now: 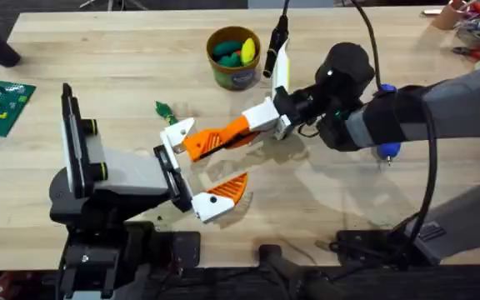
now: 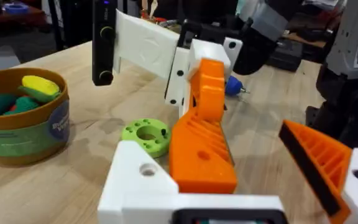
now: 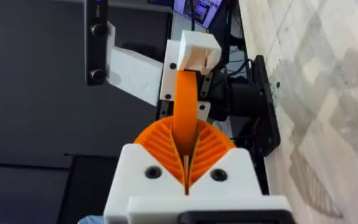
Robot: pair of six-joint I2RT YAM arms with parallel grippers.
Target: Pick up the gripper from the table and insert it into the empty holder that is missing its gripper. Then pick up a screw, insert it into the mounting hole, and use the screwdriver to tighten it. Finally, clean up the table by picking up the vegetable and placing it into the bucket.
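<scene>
We've got the orange tapered plastic gripper clamped in the right claw, its far end at the white angular plastic holder on the left claw, which is spread wide. It looks stiff and light; grab the ribbed sides. The seating is hidden, but the mounting hole is visible.
</scene>
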